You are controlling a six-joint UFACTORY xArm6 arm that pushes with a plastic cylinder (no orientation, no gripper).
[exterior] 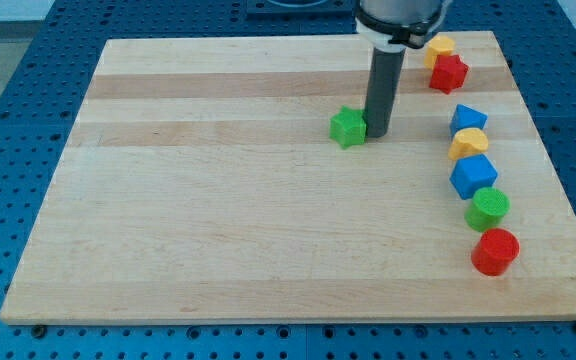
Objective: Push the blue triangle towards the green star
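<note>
The green star (348, 127) lies on the wooden board, above its middle. My tip (377, 136) stands right beside the star, touching or nearly touching its right side. The blue triangle (467, 119) lies well to the right of my tip, at the top of a column of blocks near the board's right edge. The rod rises straight up from the tip and hides a strip of board behind it.
Under the blue triangle in the column come a yellow block (469, 144), a blue cube (473, 176), a green round block (487, 209) and a red round block (495, 251). A yellow block (440, 46) and a red star (448, 72) lie at the top right.
</note>
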